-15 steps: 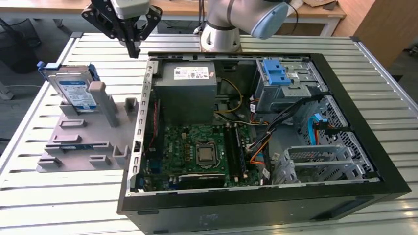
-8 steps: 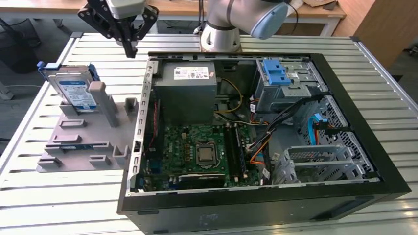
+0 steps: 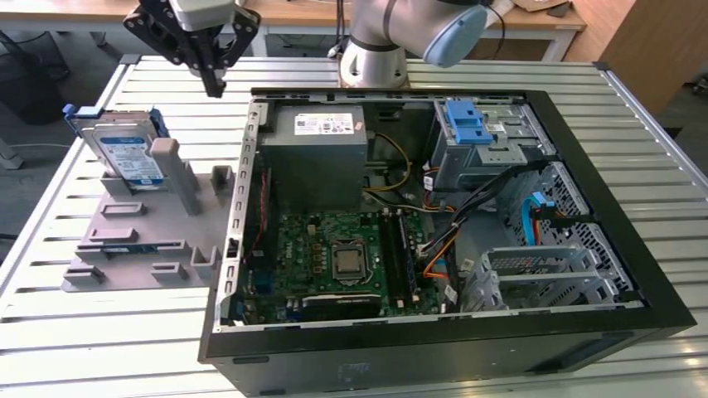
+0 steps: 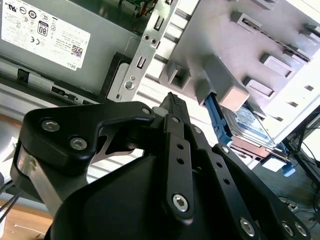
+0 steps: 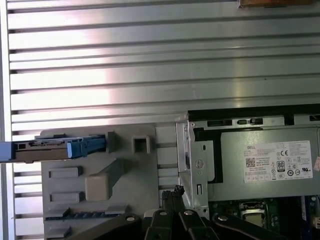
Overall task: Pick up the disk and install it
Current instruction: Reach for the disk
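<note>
The disk [image 3: 124,153] stands on edge in a grey holder [image 3: 144,240] at the exterior view's left, its white and blue label showing and a blue frame around its edges. Both wrist views show it too, edge-on as the disk [image 5: 50,147] and behind a grey post as the disk [image 4: 250,120]. My gripper [image 3: 210,81] hangs above the table to the right of the disk, between the holder and the computer case. Its black fingers [image 4: 172,102] are shut together with nothing between them, and the gripper [image 5: 175,192] points down near the case's corner.
An open computer case [image 3: 619,207] lies on the slatted metal table [image 3: 99,348], with a grey power supply [image 3: 315,145], a motherboard [image 3: 343,257], cables and a blue-latched drive bay [image 3: 470,124] inside. The arm's base [image 3: 370,58] stands behind the case.
</note>
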Robot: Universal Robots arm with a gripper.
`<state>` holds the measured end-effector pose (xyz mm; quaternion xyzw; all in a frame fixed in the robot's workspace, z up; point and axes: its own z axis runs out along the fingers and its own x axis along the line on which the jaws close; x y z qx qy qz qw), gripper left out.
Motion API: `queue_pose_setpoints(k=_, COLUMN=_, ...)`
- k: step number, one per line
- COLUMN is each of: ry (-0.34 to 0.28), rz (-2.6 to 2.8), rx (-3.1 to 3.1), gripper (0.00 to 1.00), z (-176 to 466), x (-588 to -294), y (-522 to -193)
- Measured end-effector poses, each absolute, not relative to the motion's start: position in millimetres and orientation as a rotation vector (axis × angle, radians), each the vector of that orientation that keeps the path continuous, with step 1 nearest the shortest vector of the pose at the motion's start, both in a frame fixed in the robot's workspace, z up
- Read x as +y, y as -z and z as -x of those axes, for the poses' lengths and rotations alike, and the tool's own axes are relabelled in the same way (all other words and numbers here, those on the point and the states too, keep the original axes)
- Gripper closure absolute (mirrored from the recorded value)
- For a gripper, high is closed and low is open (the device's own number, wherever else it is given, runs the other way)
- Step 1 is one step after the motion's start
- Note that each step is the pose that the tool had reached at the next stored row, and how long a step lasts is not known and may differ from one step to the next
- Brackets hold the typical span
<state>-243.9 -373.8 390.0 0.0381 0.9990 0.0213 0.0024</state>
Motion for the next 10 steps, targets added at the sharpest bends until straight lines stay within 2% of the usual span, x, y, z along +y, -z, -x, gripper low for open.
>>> queue_pose_setpoints(k=10, ry=-0.067, rz=-0.119, rx=3.134, gripper=0.89, z=253.5, x=-372.0, y=-389.7)
